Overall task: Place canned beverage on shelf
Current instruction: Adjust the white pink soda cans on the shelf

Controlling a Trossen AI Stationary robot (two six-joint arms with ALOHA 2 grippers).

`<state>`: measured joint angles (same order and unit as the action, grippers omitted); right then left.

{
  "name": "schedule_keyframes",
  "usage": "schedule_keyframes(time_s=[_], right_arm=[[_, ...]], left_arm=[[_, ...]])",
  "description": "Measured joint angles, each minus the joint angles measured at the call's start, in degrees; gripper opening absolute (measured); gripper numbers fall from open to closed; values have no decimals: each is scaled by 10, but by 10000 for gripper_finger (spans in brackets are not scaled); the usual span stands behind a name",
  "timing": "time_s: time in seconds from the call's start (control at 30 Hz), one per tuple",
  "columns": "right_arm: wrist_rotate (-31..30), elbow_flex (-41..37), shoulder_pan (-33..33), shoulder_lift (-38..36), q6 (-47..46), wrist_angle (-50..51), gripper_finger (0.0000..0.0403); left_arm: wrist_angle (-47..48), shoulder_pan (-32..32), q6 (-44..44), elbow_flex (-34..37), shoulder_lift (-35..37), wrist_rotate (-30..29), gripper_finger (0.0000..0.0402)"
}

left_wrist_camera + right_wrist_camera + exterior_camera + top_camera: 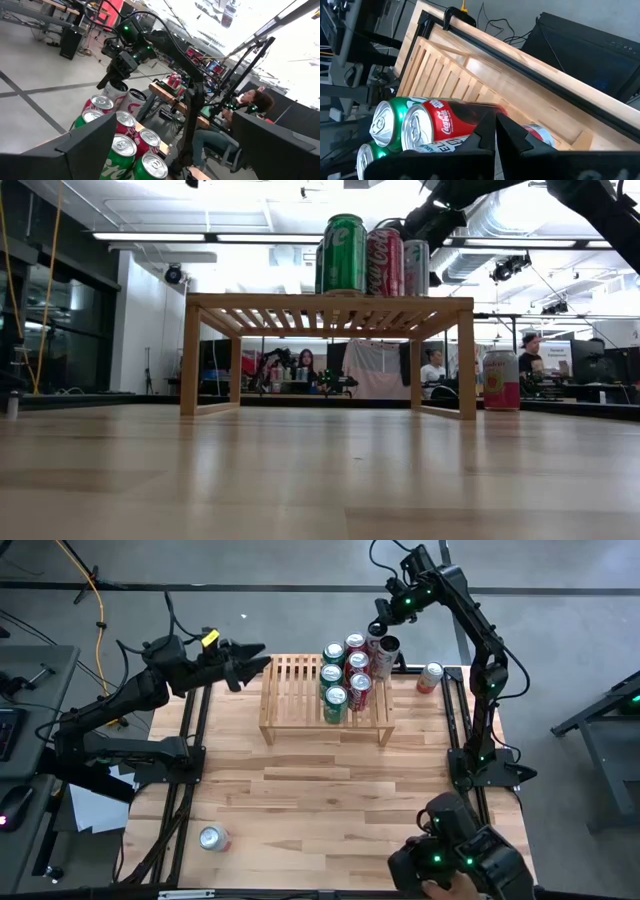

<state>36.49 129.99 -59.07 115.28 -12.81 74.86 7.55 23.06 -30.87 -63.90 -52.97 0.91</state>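
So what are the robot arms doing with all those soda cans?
They are stocking cans onto the wooden shelf. Eight green, red and white cans crowd its right end. The right gripper hangs shut just above the back of that group. The left gripper waits open beside the shelf. Two more cans, one pink, one silver, lie on the table.

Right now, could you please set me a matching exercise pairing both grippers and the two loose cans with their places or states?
1 left gripper
2 right gripper
3 pink can
4 silver can

A on the table, near left
B open, beside the shelf's left end
C upright on the table, right of the shelf
D shut, above the shelf's far-right cans

Pairs: 1-B, 2-D, 3-C, 4-A
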Motion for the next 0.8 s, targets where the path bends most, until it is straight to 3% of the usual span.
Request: schedule_keyframes(time_s=[0.27, 0.5, 0.7, 0.8], right_arm=[[-6, 0, 2, -3, 2, 0, 0], [-103, 28, -16, -22, 1, 3, 0], [-181, 49, -20, -43, 67, 155, 0], [-195, 8, -10, -69, 72, 149, 0]], left_arm=[[0, -8, 0, 0, 0, 0, 388], [0, -8, -2, 0, 0, 0, 388], [0, -8, -1, 0, 0, 0, 388], [0, -8, -1, 0, 0, 0, 388]])
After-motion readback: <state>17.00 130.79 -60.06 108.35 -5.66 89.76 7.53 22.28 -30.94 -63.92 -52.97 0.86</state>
